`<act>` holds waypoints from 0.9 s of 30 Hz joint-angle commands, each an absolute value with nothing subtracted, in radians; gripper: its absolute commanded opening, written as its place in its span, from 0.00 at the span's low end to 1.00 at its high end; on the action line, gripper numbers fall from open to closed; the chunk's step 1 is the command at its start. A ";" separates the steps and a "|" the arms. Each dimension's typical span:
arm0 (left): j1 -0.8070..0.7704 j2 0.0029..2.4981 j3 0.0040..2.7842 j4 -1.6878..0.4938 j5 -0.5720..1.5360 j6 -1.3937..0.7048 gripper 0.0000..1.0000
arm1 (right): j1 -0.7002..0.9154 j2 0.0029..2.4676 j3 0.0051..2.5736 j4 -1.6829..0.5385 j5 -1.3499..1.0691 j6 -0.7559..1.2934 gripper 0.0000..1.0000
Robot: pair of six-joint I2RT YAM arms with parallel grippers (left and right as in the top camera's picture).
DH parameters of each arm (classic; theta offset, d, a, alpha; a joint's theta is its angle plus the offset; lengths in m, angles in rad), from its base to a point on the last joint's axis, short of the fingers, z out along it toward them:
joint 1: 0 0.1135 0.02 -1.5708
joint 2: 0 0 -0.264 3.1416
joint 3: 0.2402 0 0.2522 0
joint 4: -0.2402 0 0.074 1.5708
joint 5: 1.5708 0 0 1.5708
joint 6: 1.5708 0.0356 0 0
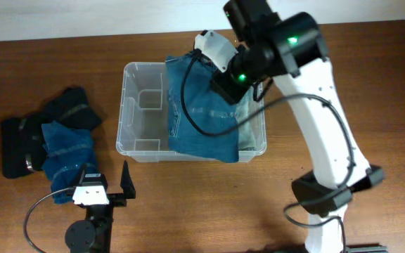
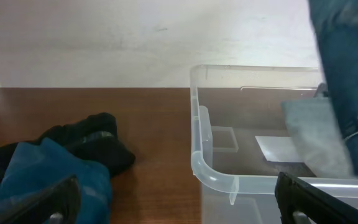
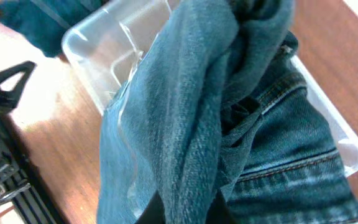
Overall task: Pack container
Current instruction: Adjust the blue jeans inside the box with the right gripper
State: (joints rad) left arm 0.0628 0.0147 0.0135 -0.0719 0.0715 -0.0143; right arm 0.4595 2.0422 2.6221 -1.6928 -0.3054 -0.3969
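Much of the container (image 1: 140, 74) is hidden from you. In the overhead view the jeans (image 1: 199, 116) cover its right half and spill over the near rim. The right arm blocks the far right corner. The right wrist view is about half bunched denim, with only a strip of rim and wall showing at upper left and at right.

The right gripper (image 3: 184, 210) is cut off at the bottom edge there. You see just two dark fingertips with a thick fold of jeans pinched between them, so it is clamped on the jeans above the tub.

The container sits mid-table toward the far edge, open side up, its long axis running left to right across the table (image 1: 343, 42).

Only the left wrist view gives you the white label (image 2: 278, 148) on the base and the near left corner up close. Only the overhead shows the left gripper (image 1: 104, 177) whole: jaws spread, holding nothing, near the front edge beside a pile of clothes (image 1: 48, 137), dark and blue.
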 commanded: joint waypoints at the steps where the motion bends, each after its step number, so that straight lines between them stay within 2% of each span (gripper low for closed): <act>1: 0.059 0.005 0.009 -0.076 0.071 0.005 0.99 | 0.463 1.964 2.650 -1.699 -0.358 -0.411 0.04; 10: 0.059 0.005 0.009 -0.076 0.071 0.005 0.99 | 0.463 1.966 2.421 -1.694 -0.359 -0.503 0.04; 18: 0.059 0.005 0.009 -0.076 0.071 0.005 0.99 | 0.418 1.972 2.348 -1.658 -0.356 -0.524 0.04; 19: 0.059 0.005 0.009 -0.076 0.071 0.005 0.99 | 0.396 1.972 2.340 -1.649 -0.356 -0.524 0.28; 21: 0.059 0.005 0.009 -0.076 0.071 0.005 0.99 | 0.370 1.972 2.337 -1.645 -0.355 -0.524 0.81; 22: 0.059 0.005 0.009 -0.076 0.071 0.005 1.00 | 0.358 1.972 2.337 -1.644 -0.355 -0.524 0.88; 23: 0.059 0.005 0.009 -0.076 0.071 0.005 1.00 | 0.346 1.972 2.337 -1.641 -0.356 -0.524 0.89; 27: 0.059 0.005 0.009 -0.076 0.071 0.005 0.99 | 0.318 1.972 2.337 -1.627 -0.355 -0.516 0.86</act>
